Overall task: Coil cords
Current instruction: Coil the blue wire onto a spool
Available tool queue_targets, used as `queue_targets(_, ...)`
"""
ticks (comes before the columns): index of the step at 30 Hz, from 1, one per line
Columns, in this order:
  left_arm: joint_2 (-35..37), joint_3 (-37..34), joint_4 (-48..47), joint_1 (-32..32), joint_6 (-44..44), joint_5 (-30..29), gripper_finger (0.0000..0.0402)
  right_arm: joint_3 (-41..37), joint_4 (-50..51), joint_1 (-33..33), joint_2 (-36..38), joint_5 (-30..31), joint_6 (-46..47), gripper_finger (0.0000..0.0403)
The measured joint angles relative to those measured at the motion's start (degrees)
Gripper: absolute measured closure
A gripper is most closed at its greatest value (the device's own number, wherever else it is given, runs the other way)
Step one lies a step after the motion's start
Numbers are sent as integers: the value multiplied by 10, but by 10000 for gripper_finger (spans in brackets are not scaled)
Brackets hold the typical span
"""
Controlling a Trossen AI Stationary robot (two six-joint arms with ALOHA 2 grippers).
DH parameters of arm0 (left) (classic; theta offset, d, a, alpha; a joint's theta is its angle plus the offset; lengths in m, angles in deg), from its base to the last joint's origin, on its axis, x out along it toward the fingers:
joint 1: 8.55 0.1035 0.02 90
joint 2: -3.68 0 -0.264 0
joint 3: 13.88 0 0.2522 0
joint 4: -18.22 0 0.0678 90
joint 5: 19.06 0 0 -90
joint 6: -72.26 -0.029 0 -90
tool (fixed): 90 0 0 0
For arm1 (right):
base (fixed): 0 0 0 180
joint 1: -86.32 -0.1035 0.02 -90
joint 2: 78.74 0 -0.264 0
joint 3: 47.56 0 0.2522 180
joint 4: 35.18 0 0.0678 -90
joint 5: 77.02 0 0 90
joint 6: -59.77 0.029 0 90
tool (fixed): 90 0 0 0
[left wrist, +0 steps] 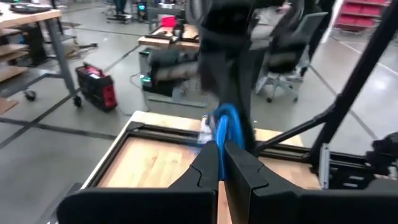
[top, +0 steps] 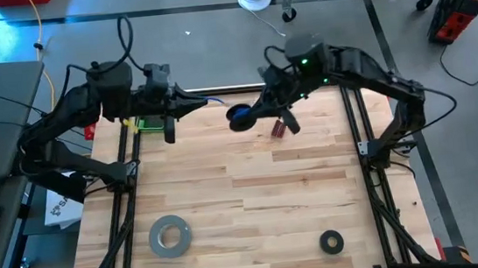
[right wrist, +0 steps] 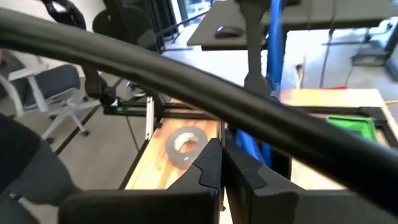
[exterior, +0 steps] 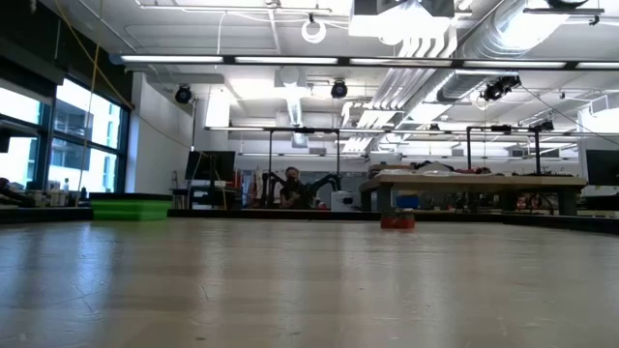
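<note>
Bridging the two closed end effectors, left (top: 203,101) and right (top: 239,116), above the table: blue cable (top: 239,114).

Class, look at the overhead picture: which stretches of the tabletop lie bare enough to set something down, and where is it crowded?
Bare: the wooden middle, between the claws at the far edge and the grey tape roll and black tape ring near the front; also between those two. Crowded: the far edge, where left claw, right claw and blue cable meet.

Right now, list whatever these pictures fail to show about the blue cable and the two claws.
- Blue cable: its length and plug ends, bunched small in the high view.
- Right claw: its hold on the cable, hidden by the bundle.
- Left claw: what it pinches, too small in the high view.
- Low view: shows neither arm.
</note>
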Motion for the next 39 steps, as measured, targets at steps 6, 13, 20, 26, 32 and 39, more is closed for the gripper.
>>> queue_targets(6,-32,60,-12,0,-3,54,401,0,-4,-8,-19,4,0,403)
queue_targets(13,-38,96,-61,0,-19,33,401,0,-43,-8,-19,-16,11,403)
queue_targets(20,-43,99,-136,9,-33,-32,401,0,-133,-8,-19,-48,26,403)
queue_targets(26,-59,99,-142,17,-3,25,401,0,-209,-7,-18,-52,39,403)
queue_targets(32,-60,98,-206,11,31,102,401,0,-235,6,-16,-49,35,403)
queue_targets(39,-57,98,-279,-18,63,98,401,0,-288,29,-15,-46,37,403)
